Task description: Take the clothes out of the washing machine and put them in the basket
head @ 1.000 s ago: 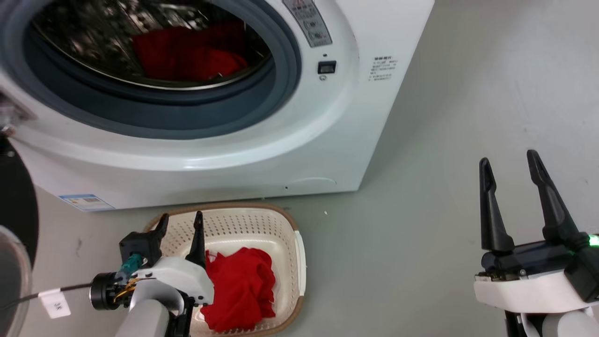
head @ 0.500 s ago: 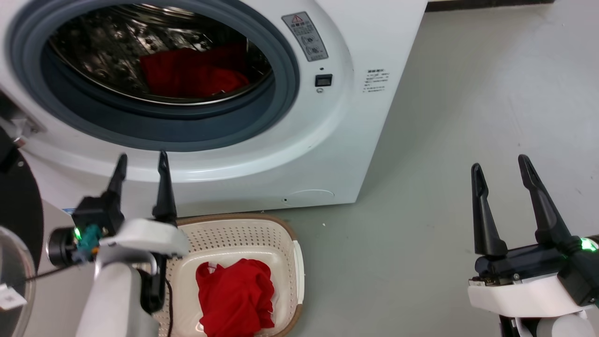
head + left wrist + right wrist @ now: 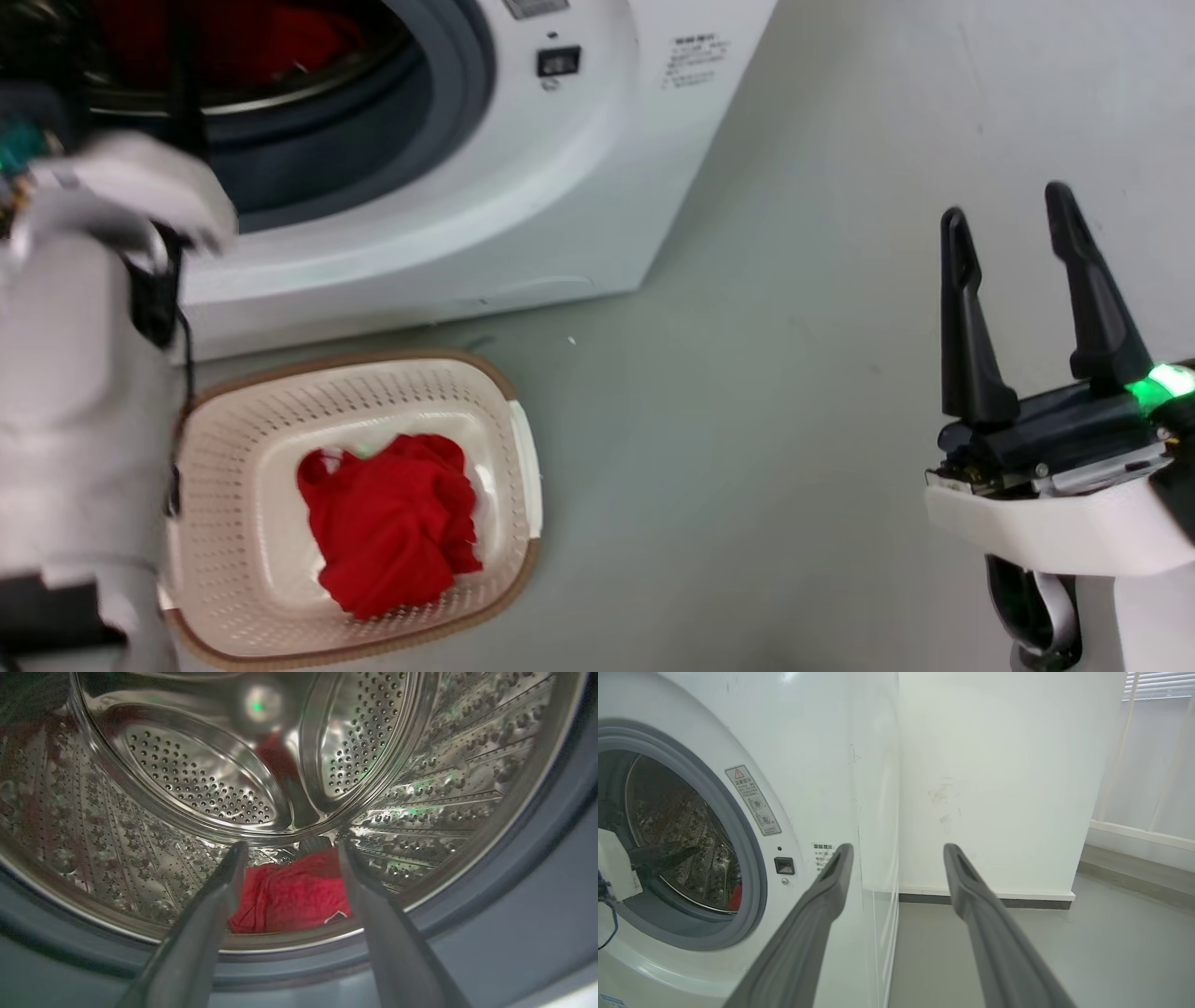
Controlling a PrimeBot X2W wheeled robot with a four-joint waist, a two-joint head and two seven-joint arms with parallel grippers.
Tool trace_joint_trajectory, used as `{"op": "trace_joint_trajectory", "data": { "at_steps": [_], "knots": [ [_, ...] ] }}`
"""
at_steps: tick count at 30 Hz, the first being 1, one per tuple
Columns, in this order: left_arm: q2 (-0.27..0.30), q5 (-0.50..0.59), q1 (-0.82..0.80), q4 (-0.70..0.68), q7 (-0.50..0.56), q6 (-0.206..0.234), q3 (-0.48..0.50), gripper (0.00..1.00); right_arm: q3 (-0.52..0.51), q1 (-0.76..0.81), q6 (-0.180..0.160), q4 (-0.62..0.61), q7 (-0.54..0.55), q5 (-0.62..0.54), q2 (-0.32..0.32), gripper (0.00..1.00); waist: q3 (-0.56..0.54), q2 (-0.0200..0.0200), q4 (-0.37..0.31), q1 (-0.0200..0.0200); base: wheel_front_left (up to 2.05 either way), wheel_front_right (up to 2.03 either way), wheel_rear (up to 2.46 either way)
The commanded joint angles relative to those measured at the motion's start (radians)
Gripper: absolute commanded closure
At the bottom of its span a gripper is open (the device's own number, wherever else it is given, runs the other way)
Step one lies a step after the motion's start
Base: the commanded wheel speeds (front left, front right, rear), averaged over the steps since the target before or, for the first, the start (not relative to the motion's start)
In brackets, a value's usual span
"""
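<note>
The left gripper, fingers spread and empty, points into the washing machine at a red garment low in the drum (next, I judge: reach deeper, close). In the basket lies a second garment. The right gripper has its fingers apart, empty.

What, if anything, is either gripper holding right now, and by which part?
Nothing is held. The left gripper is open, aimed at the red garment in the drum, not closed on it. The right gripper is open and empty.
</note>
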Motion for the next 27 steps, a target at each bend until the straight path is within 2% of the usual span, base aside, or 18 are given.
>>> {"op": "trace_joint_trajectory", "data": {
  "at_steps": [1,4,11,16,17,18,19,27],
  "knots": [
    [0.016,0.007,-0.062,0.041,0.016,-0.008,-0.01,0.0,0.003,-0.026,-0.001,-0.01,-0.002,0.012,0.002,0.0,0.089,0.0,-0.064,-0.0001,0.0,0.0,0.0],
    [0.061,0.019,-0.201,0.12,0.068,-0.019,-0.034,0.0,0.016,-0.051,-0.001,-0.029,-0.002,0.035,0.002,0.0,0.15,0.0,-0.091,-0.0001,0.0,0.0,0.0],
    [0.124,0.034,-0.464,0.246,0.218,-0.035,-0.089,0.0,0.033,-0.086,-0.001,-0.063,-0.002,0.08,0.002,0.0,0.265,0.0,-0.139,-0.0001,0.0,0.0,0.0],
    [0.149,0.023,-0.625,0.33,0.375,-0.039,-0.131,0.0,0.017,-0.105,-0.001,-0.081,-0.002,0.104,0.002,0.0,0.336,0.0,-0.147,-0.0001,0.0,0.0,0.0],
    [0.149,0.023,-0.625,0.33,0.375,-0.039,-0.131,0.0,0.017,-0.105,-0.001,-0.081,-0.002,0.104,0.002,0.0,0.336,0.0,-0.147,-0.0001,0.0,0.0,0.0],
    [0.148,0.009,-0.682,0.356,0.437,-0.04,-0.156,0.0,0.016,-0.11,-0.001,-0.086,-0.002,0.113,0.002,0.0,0.361,0.0,-0.153,-0.0001,0.0,0.0,0.0],
    [0.148,0.009,-0.682,0.356,0.437,-0.04,-0.156,0.0,0.016,-0.11,-0.001,-0.086,-0.002,0.113,0.002,0.0,0.361,0.0,-0.153,-0.0001,0.0,0.0,0.0],
    [0.172,-0.07,-0.835,0.436,0.7,-0.041,-0.249,0.0,-0.003,-0.135,-0.001,-0.114,-0.002,0.136,0.001,0.0,0.443,0.0,-0.164,-0.0001,0.0,0.0,0.0]
  ]
}}
